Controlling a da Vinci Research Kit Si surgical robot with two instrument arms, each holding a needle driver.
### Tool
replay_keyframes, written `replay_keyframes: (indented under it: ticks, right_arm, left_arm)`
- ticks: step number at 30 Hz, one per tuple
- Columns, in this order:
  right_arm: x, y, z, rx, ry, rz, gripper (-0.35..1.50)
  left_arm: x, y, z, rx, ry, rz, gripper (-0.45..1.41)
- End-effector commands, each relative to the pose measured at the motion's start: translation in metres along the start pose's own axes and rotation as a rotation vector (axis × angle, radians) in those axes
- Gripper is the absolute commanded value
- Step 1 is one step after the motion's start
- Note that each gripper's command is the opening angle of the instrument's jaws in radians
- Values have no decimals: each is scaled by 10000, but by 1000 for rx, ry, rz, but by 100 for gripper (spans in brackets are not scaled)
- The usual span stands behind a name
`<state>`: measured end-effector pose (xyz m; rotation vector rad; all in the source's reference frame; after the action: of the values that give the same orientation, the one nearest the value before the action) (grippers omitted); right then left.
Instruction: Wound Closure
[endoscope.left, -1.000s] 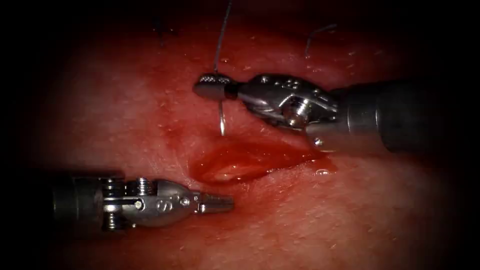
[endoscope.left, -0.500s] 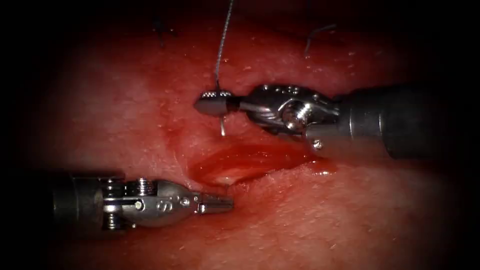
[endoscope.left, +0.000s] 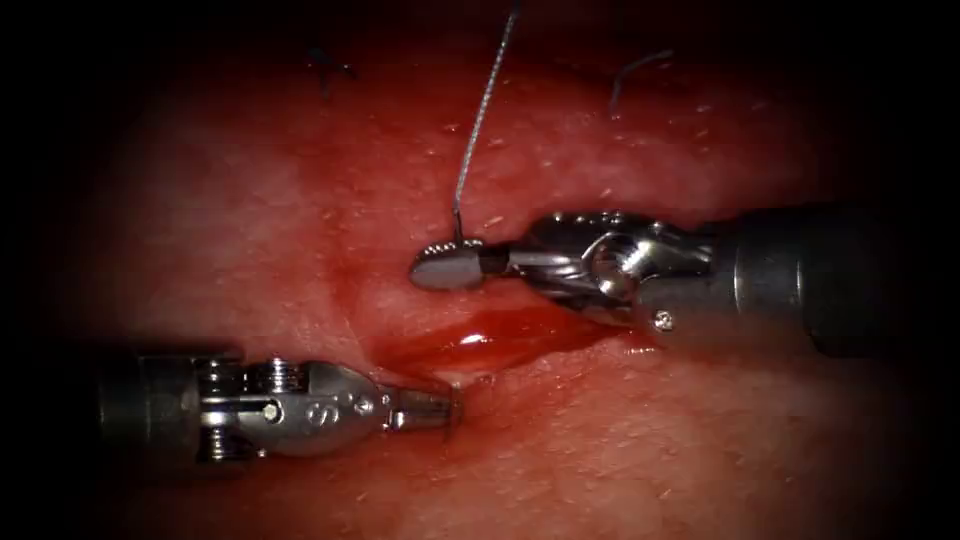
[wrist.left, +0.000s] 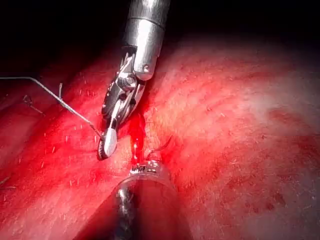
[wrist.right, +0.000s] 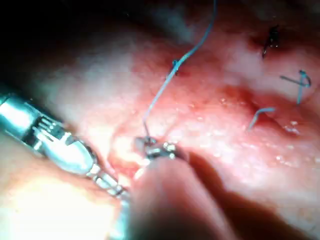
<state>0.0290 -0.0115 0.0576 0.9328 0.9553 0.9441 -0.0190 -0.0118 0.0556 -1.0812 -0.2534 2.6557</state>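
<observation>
So the tissue (endoscope.left: 250, 200) took up pretty much the whole field, wet and red all over. The right tool (endoscope.left: 450, 268) reached in from the right edge of the tissue and sat just above the left part of the cut (endoscope.left: 480, 335), jaws clamped down on the needle (endoscope.left: 458, 243) close to its thread end. The rest of the needle's curve ran through the tissue, its point showing out past the cut beside the left tool's tip. The left tool (endoscope.left: 440, 408) lay low along the tissue's lower left, its tip right by the left end of the cut, jaws closed and nothing in them as far as I could see. The cut itself gaped a bit, with red fluid (endoscope.left: 520, 325) pooled inside. The thread (endoscope.left: 480, 120) ran from the right tool's jaws straight up toward the tissue's top edge. A short cut end of thread (endoscope.left: 632, 68) sat near that top edge, off to the right.
</observation>
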Motion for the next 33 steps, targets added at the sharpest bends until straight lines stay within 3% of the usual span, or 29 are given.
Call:
replay_keyframes:
  ticks: [1,2,4,5,14,21,24,26,27,29,33]
  right_arm:
    - [-2,3,8,-9,9,-21,9]
    - [6,7,9,-56,73,-61,86]
    - [20,14,9,-112,172,-170,128]
    - [27,19,8,-155,202,-257,136]
    - [54,19,-11,-288,256,-396,130]
    - [59,16,-2,-279,241,-413,125]
    - [57,15,1,-277,235,-420,120]
    - [58,14,0,-277,234,-424,93]
    - [60,12,-1,-277,235,-422,69]
    - [62,9,-3,-294,241,-415,-35]
    - [61,4,-8,-351,259,-384,-35]
  left_arm:
    - [0,1,9,-1,0,0,-37]
    - [0,2,9,0,0,-1,-37]
    - [0,2,9,0,0,-1,-37]
    - [0,2,9,0,0,-1,-37]
    - [1,2,10,0,0,-1,-37]
    - [0,3,12,0,0,0,-38]
    - [0,4,13,-3,1,0,-38]
    - [0,4,14,-2,1,0,-38]
    - [0,4,14,-2,1,0,-38]
    - [0,4,14,-2,1,0,-38]
    - [0,4,14,-2,1,0,-38]
